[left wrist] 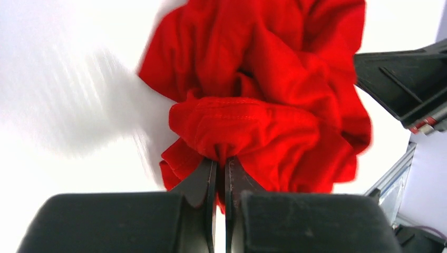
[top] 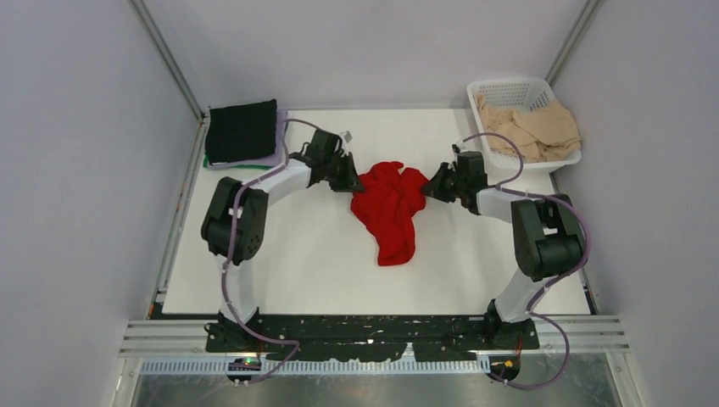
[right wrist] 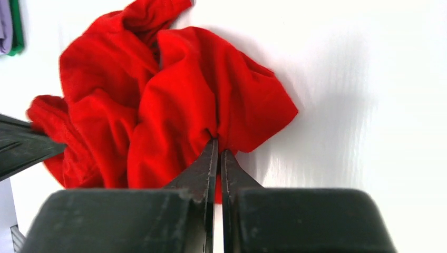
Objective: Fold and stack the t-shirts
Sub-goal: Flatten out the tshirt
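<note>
Red t-shirt (top: 390,212) between left hand (top: 357,182), right hand (top: 429,188); both pinch it

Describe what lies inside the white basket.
Crumpled beige shirts fill the basket, spilling over its right rim. Anything beneath them, including the basket's floor, is covered.

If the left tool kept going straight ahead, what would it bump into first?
The crumpled bright red cloth t-shirt the left tool pinches; beyond, probably the right tool.
</note>
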Available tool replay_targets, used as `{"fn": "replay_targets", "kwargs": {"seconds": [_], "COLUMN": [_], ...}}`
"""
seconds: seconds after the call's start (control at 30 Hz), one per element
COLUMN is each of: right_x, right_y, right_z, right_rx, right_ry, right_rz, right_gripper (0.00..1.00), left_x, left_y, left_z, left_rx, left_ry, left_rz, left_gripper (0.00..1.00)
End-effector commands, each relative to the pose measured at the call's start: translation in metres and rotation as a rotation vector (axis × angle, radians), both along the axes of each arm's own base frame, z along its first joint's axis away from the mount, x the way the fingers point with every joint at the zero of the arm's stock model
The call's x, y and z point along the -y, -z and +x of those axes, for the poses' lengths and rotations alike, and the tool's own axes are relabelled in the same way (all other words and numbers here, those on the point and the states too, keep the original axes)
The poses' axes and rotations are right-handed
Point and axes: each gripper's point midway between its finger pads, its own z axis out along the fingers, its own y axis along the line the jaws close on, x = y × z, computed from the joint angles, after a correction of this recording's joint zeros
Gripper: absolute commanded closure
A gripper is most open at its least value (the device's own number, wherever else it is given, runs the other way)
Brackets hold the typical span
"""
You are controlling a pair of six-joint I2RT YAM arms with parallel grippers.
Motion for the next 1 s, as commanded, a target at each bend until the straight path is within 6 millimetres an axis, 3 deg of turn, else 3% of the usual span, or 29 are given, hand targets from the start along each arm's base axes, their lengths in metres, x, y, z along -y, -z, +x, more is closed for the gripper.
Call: {"fn": "replay_targets", "kwargs": {"seconds": [0.0,0.03,0.07,0.1,0.13,0.17,0.2,0.27,0.3,0.33,0.43,0.47,0.53,0.63,0.73,0.87,0.97], "right_x": [0.011,0.014,0.016,0.020,0.022,0.025,0.027,0.033,0.036,0.040,0.051,0.055,0.060,0.066,0.085,0.115,0.117], "right_y": [-0.077,-0.100,-0.106,-0.130,-0.137,-0.164,-0.176,-0.231,-0.243,-0.271,-0.315,-0.337,-0.361,-0.388,-0.407,-0.404,-0.400], "right_z": [0.013,0.011,0.007,0.003,-0.001,-0.008,-0.013,-0.035,-0.042,-0.058,-0.090,-0.108,-0.135,-0.169,-0.198,-0.212,-0.222], "right_rx": [0.282,0.349,0.372,0.434,0.459,0.528,0.567,0.720,0.753,0.834,0.958,1.025,1.096,1.183,1.234,1.177,1.172], "right_ry": [0.050,0.061,0.058,0.069,0.069,0.079,0.077,0.086,0.094,0.100,0.125,0.133,0.140,0.146,0.235,0.377,0.377], "right_rz": [-0.029,-0.031,-0.043,-0.045,-0.055,-0.052,-0.062,-0.057,-0.063,-0.064,-0.089,-0.084,-0.087,-0.082,-0.103,-0.175,-0.170], "right_gripper": [0.95,0.95,0.95,0.95,0.95,0.95,0.95,0.95,0.95,0.95,0.95,0.95,0.95,0.95,0.95,0.95,0.95], "left_x": [-0.009,-0.014,-0.020,-0.025,-0.032,-0.038,-0.045,-0.061,-0.069,-0.078,-0.101,-0.109,-0.125,-0.157,-0.200,-0.258,-0.289], "left_y": [-0.108,-0.123,-0.139,-0.154,-0.169,-0.185,-0.204,-0.236,-0.251,-0.267,-0.303,-0.315,-0.336,-0.366,-0.379,-0.367,-0.351], "left_z": [0.006,0.002,-0.002,-0.007,-0.014,-0.020,-0.029,-0.046,-0.055,-0.066,-0.098,-0.110,-0.132,-0.166,-0.186,-0.201,-0.208], "left_rx": [0.303,0.344,0.390,0.432,0.472,0.515,0.565,0.655,0.702,0.749,0.863,0.899,0.965,1.067,1.122,1.071,1.005], "left_ry": [0.006,0.003,-0.001,-0.005,-0.010,-0.018,-0.025,-0.047,-0.063,-0.078,-0.111,-0.122,-0.155,-0.263,-0.451,-0.722,-0.890], "left_rz": [-0.064,-0.063,-0.059,-0.056,-0.054,-0.053,-0.057,-0.057,-0.055,-0.057,-0.069,-0.077,-0.094,-0.119,-0.094,0.011,0.064], "left_gripper": [1.00,1.00,1.00,1.00,1.00,1.00,1.00,1.00,1.00,1.00,1.00,1.00,1.00,1.00,1.00,1.00,1.00]}}
